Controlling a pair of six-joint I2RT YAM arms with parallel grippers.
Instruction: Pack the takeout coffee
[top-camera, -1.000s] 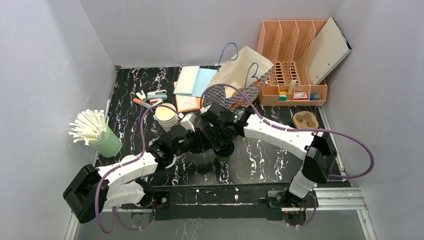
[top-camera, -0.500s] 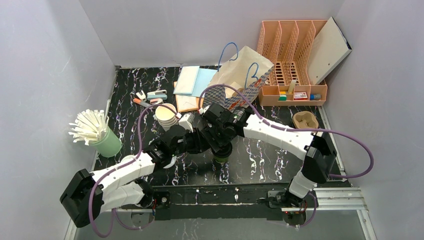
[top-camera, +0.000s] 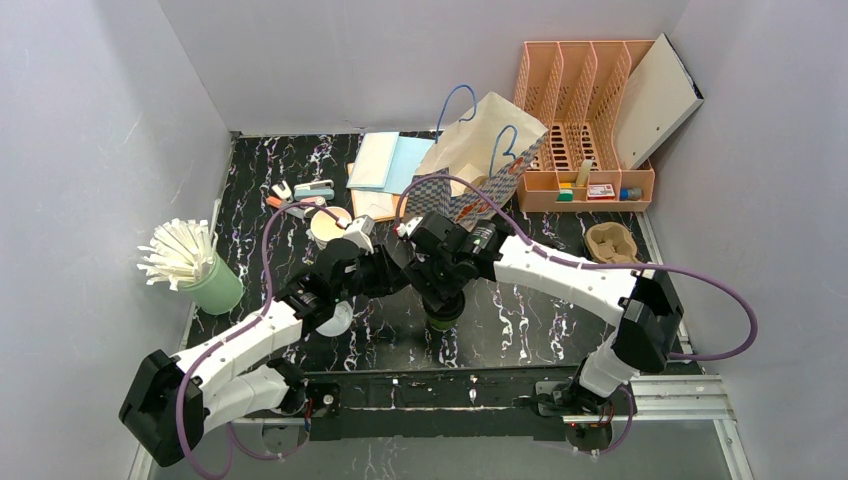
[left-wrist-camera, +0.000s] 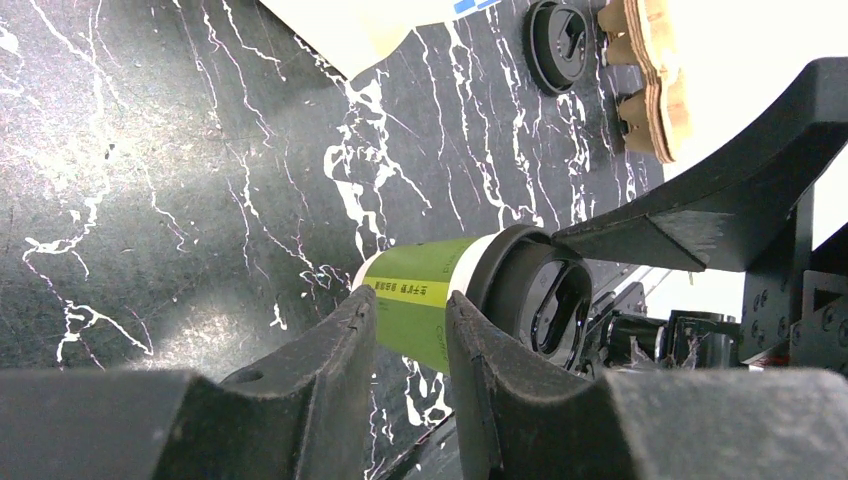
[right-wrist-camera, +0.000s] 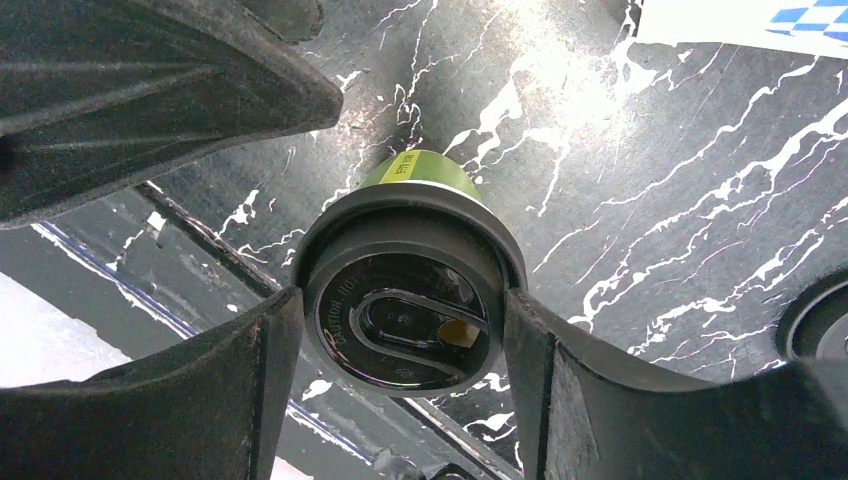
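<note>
Green paper under a black lid (right-wrist-camera: 405, 320): found the coffee (right-wrist-camera: 420, 170) upright just nearside of the bag (top-camera: 480, 150), clamped at the lid by the right gripper (right-wrist-camera: 400, 300), with the left gripper (left-wrist-camera: 408, 305) narrowly parted, empty; judged it light, crushable, best held at the stiff rim.

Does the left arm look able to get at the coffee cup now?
Probably yes: the coffee cup's green side faces the left pincer unobstructed, and the right pincer grips only the lid.
</note>
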